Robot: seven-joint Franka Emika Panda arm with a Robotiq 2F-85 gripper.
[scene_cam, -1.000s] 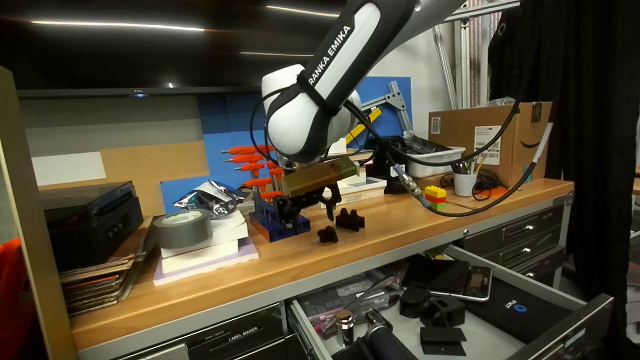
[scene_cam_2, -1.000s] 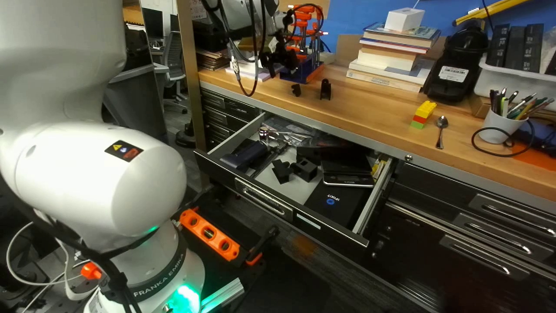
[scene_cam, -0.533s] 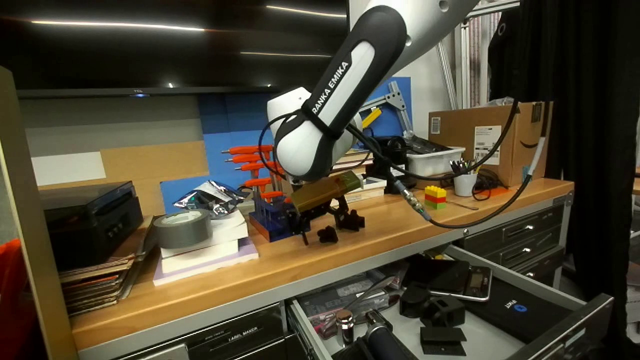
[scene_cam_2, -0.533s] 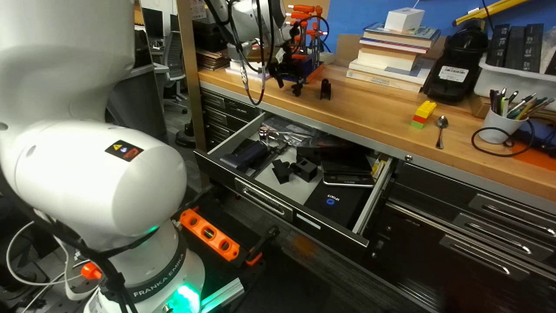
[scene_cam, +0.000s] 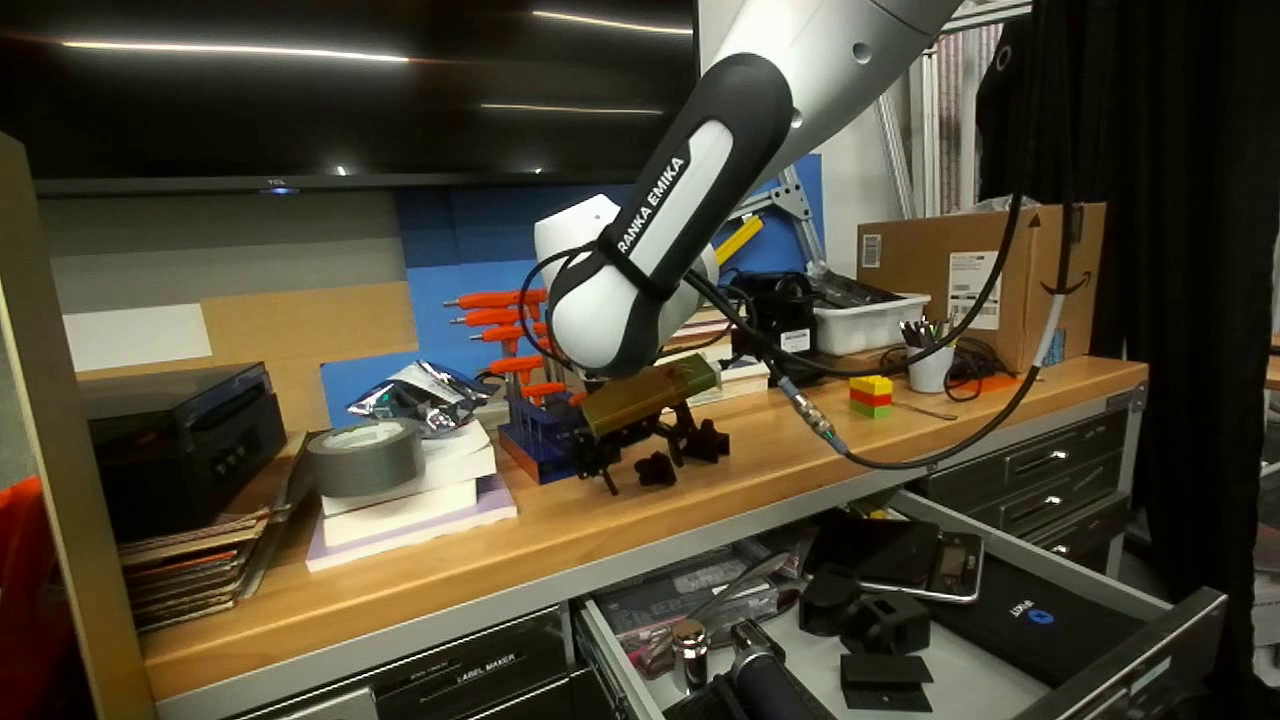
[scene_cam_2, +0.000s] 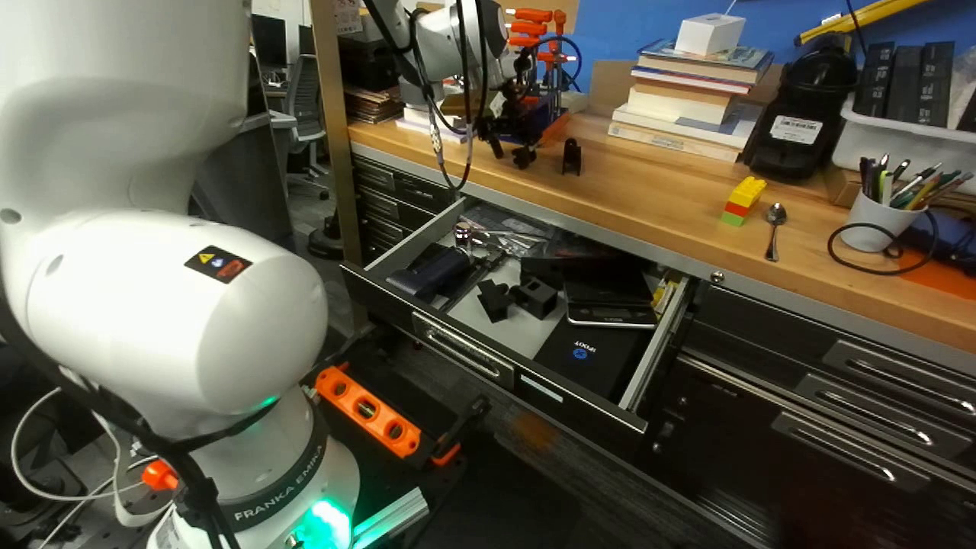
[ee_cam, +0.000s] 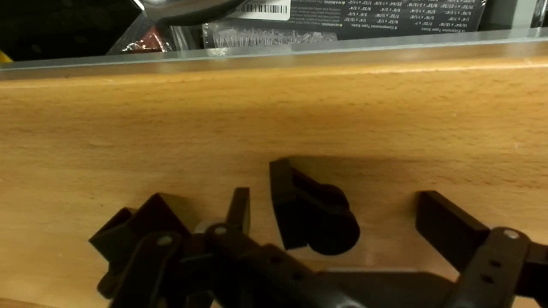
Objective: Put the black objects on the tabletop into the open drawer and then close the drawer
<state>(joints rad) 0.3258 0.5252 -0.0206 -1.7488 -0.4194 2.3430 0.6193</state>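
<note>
Two black objects stand on the wooden tabletop (scene_cam: pixel 800 440). The smaller one (scene_cam: pixel 657 469) also shows in the wrist view (ee_cam: pixel 319 209), between the spread fingers of my gripper (ee_cam: pixel 332 205) and touched by neither. The second black object (scene_cam_2: pixel 572 156) stands beside it and shows at lower left in the wrist view (ee_cam: pixel 141 226), partly hidden behind a finger. My gripper is open and low over the tabletop in an exterior view (scene_cam: pixel 645 478). The drawer (scene_cam_2: pixel 488 347) is pulled open below the bench edge, with several black blocky parts (scene_cam_2: pixel 535 297) inside.
A blue stand (scene_cam: pixel 548 450) with orange-handled tools is close behind the gripper. Books with grey tape (scene_cam: pixel 365 455) stand to one side. A brick stack (scene_cam_2: pixel 741 200), a spoon (scene_cam_2: pixel 774 229) and a pen cup (scene_cam_2: pixel 881 217) are farther along. The drawer also holds a scale (scene_cam: pixel 958 568).
The arm has come down toward the tabletop, and my open gripper now has its fingers on either side of the smaller black object. The black objects and drawer have not moved.
</note>
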